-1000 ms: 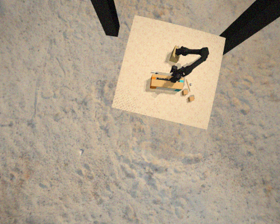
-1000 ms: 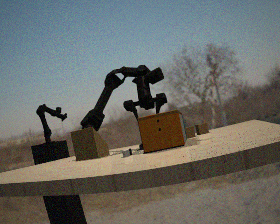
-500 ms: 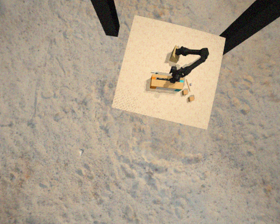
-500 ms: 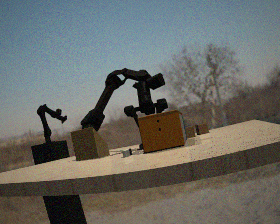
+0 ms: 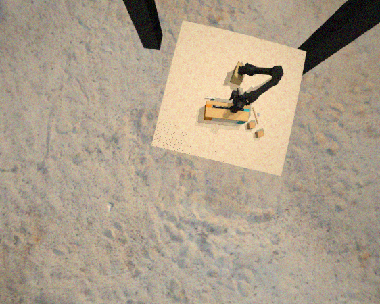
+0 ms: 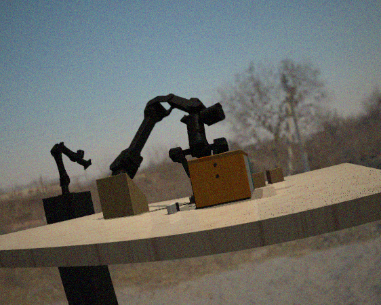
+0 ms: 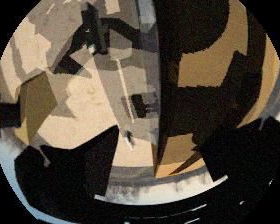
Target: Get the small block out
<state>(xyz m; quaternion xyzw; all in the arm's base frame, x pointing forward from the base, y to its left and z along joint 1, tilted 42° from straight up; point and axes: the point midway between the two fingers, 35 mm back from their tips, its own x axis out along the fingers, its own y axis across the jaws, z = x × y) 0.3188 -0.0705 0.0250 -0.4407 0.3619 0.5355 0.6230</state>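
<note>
Box (image 5: 226, 113) near middle of desk (image 5: 197, 61). Arm base block (image 5: 237, 73) behind box, nearer far right corner. Claw (image 5: 234, 107) above box's rear top edge, straddling it, fingers spread, nothing between. Two small cubes (image 5: 251, 125) (image 5: 259, 133) just beside box's right end. Thin stick (image 5: 255, 115) between box end and right edge.

Open pincer (image 7: 157, 163) astride box wall (image 7: 165, 63)
</note>
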